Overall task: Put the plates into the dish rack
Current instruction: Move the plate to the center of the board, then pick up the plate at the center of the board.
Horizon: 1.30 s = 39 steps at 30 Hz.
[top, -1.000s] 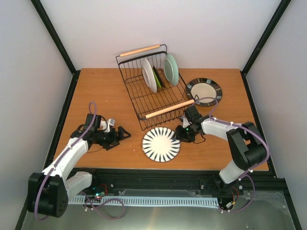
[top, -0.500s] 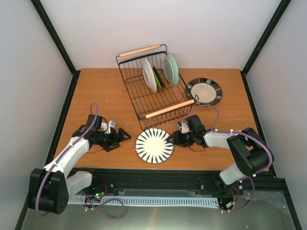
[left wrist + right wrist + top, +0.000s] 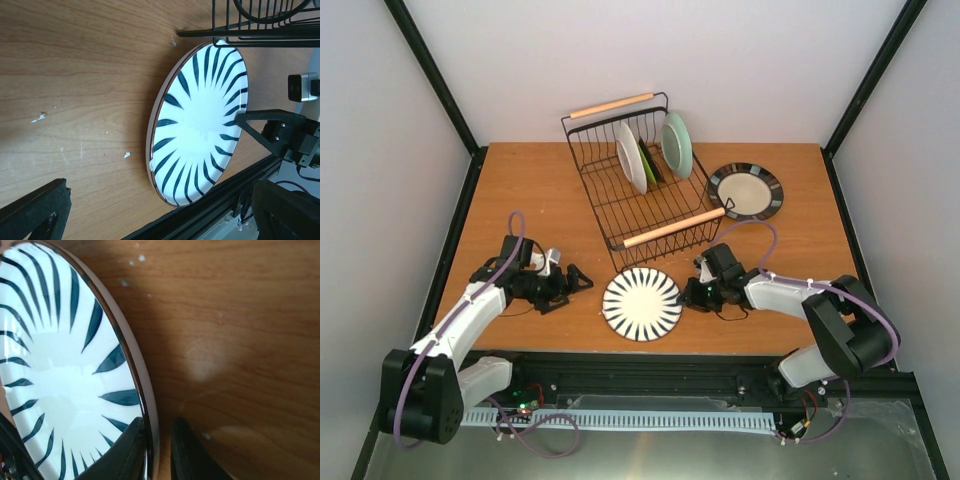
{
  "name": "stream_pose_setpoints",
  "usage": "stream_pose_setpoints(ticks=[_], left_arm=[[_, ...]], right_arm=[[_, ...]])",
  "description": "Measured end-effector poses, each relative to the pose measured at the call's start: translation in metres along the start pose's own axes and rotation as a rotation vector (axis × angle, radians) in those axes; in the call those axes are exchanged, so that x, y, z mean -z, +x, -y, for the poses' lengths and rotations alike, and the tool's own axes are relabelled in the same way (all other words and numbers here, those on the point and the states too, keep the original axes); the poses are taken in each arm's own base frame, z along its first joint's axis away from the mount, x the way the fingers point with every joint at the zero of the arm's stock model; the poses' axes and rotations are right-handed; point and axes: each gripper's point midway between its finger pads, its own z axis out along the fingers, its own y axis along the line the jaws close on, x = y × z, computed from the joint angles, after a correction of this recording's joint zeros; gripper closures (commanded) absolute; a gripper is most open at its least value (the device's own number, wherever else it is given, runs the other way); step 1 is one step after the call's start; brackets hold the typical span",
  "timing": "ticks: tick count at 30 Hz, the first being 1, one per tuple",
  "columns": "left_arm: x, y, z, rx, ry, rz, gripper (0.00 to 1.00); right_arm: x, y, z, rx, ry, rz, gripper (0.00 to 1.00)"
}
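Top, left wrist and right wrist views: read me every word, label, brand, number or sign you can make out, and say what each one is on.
None: no word, label, brand, number or sign can be read in any view.
The striped plate: only black radial stripes, no lettering.
The dish rack: no label showing.
The electronics by the left arm's base: any marking is too small to read.

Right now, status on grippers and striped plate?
Left gripper open, empty. Right gripper pinching rim of white round ceramic plate with black radial stripes. Black wire dish rack just beyond it.
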Motion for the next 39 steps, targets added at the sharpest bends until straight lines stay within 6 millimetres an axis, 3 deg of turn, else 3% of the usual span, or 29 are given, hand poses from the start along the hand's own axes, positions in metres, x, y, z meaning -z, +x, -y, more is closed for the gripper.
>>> stream_pose_setpoints(ticks=[5,16,22,30,39], left_arm=[[0.002,0.0,-0.001,-0.008,-0.014,-0.003,0.0],[0.006,-0.002,0.002,-0.033,-0.029,0.002,0.0],[0.008,0.002,-0.001,-0.036,-0.041,-0.001,0.0],[0.005,0.023,-0.012,-0.019,-0.033,-0.031,0.0],[0.001,0.041,-0.022,0.009,-0.031,-0.075,0.01]], right_arm=[[0.001,0.005,-0.002,-0.011,0.062,-0.016,0.97],[0.001,0.007,-0.006,-0.03,0.179,-0.024,0.97],[0.007,0.028,-0.013,0.025,0.23,-0.105,0.97],[0.017,0.058,-0.011,0.048,0.221,-0.216,0.97],[0.019,0.065,-0.013,0.063,0.201,-0.251,0.97]])
